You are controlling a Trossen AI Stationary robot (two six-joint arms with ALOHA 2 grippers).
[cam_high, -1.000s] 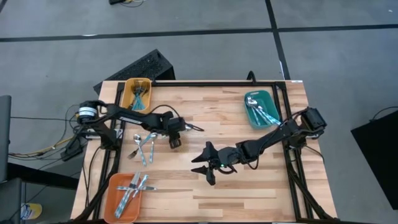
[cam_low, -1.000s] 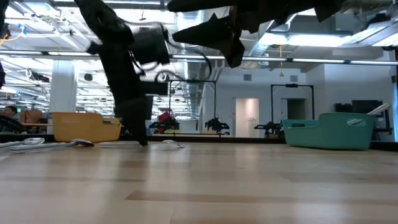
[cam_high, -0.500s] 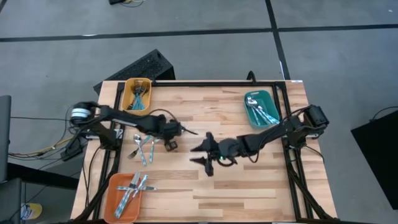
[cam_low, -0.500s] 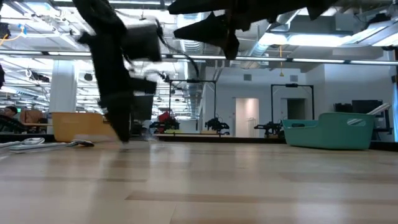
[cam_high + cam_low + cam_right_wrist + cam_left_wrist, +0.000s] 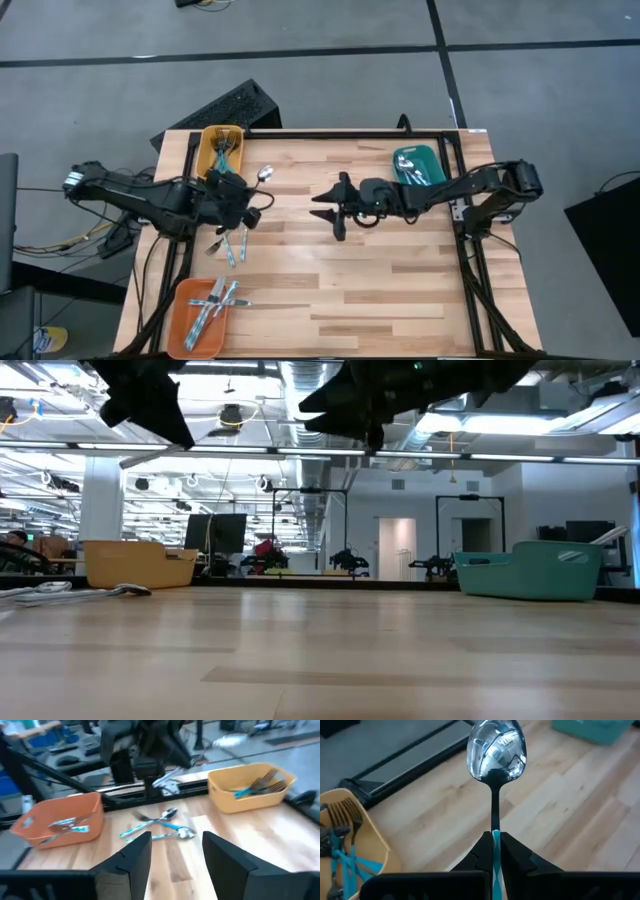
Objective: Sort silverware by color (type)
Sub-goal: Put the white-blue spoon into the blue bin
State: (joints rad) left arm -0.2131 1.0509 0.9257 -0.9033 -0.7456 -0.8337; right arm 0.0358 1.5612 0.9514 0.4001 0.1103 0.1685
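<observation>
Forks fill the yellow tray (image 5: 207,146), knives the orange tray (image 5: 183,318), spoons the teal tray (image 5: 402,178). The left gripper (image 5: 494,851), raised beside the yellow tray, pinches a spoon (image 5: 496,750); loose silverware (image 5: 232,243) lies below. The right gripper (image 5: 328,207) hovers mid-table, fingers spread.

Spoon (image 5: 496,750) shiny silver, blue handle; trays yellow (image 5: 207,140), orange (image 5: 181,318), teal (image 5: 408,153).

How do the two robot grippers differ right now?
The left gripper is shut on a spoon, pinching its light-blue handle; the right gripper is open and empty. The left is by the yellow tray; the right is above mid-table. Both are dark, two-fingered and off the table.
</observation>
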